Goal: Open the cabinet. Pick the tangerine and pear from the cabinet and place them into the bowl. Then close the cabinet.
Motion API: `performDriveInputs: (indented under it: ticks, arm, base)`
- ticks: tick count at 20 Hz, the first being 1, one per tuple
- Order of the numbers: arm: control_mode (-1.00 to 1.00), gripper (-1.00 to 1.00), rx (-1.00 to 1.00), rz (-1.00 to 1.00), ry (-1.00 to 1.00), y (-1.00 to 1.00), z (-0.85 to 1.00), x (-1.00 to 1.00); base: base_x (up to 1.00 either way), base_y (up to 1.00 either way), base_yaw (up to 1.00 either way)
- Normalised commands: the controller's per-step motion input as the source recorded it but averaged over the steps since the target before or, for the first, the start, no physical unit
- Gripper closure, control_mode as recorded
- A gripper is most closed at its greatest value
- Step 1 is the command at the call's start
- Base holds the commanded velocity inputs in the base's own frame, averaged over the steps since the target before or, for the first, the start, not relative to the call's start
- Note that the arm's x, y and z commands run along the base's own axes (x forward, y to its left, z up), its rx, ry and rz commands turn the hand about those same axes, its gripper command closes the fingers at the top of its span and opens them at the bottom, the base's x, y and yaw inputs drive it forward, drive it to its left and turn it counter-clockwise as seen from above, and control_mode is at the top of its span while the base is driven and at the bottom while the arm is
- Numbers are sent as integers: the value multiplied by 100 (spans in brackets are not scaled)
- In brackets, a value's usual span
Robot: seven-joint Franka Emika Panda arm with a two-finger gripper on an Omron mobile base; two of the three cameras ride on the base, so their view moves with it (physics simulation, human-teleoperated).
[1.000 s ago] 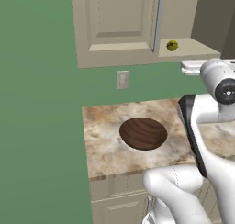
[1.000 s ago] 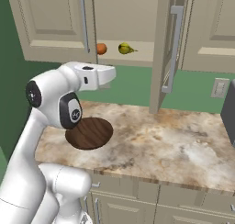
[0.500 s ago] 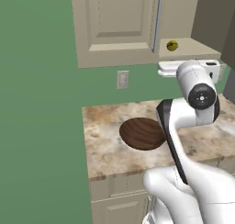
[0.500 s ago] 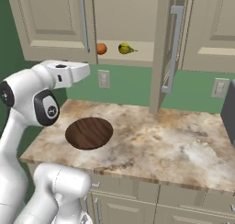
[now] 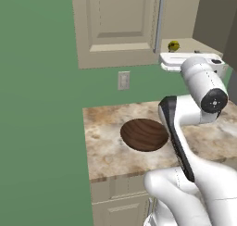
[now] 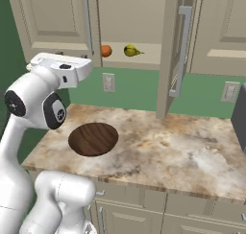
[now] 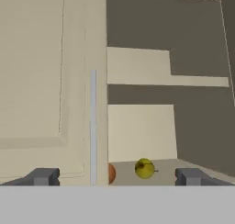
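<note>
1. The right base view shows both fruits on the lowest shelf of the large beige cabinet (image 6: 134, 22): the small round bright orange tangerine (image 6: 106, 51) and the yellow-green tapering pear (image 6: 130, 50) just beside it. The left base view shows the pear (image 5: 173, 46) as a small yellow blob past the closed door's edge.
2. In the hand view the claw (image 7: 116, 176) stands wide open with nothing between its tips. The pear (image 7: 144, 168) sits ahead, between the two tips and nearer the right one; the tangerine (image 7: 111, 173) lies nearer the left tip, half hidden behind the closed door's edge.
3. One cabinet door stands swung open, the other shut, its long silver bar handle (image 7: 93, 126) running up ahead of the claw.
4. The wide shallow dark brown wooden bowl (image 6: 93, 138) rests empty on the marbled stone surface (image 6: 163, 151), below the claw and well apart from it. In the left base view the arm cuts off the bowl's (image 5: 144, 134) right rim.
</note>
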Motion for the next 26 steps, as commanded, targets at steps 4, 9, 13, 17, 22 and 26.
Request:
performDriveInputs:
  ticks: [4, 9, 13, 17, 22, 26]
  arm:
    - [-100, -100, 6, 20, 0, -1, 2, 0]
    - [-100, -100, 0, 3, 3, 0, 0, 16]
    - [-100, -100, 0, 0, 8, 9, 1, 34]
    - [-100, -100, -2, 0, 0, 27, 1, 40]
    - [-100, -100, 0, 0, 0, 8, 2, 50]
    - [-100, -100, 0, 0, 10, 0, 0, 71]
  base:
    - [0, 0, 0]
    - [0, 0, 0]
    - [0, 0, 0]
    - [0, 0, 0]
    - [0, 0, 0]
    - [0, 0, 0]
